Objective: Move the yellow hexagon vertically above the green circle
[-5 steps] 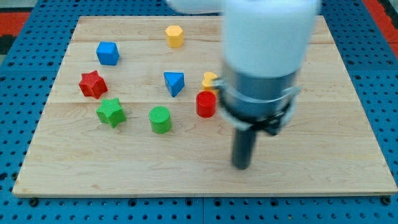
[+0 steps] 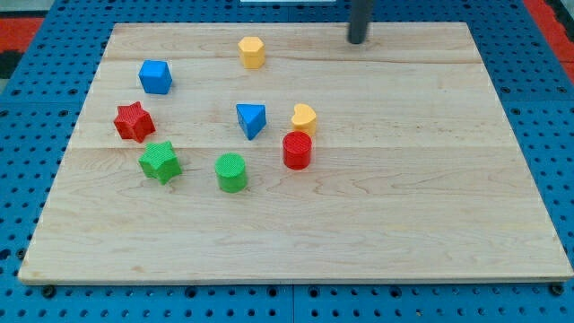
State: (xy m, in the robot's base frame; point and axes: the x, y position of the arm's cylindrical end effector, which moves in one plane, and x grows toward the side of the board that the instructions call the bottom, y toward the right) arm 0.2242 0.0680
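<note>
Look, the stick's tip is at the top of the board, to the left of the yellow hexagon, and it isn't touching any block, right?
Not quite. In the camera view my tip is to the right of the yellow hexagon, not the left. The rest holds: it is at the top of the board and touches no block.

The yellow hexagon [image 2: 252, 52] sits (upright) near the view's top, well apart from the green circle [image 2: 231, 172].
</note>
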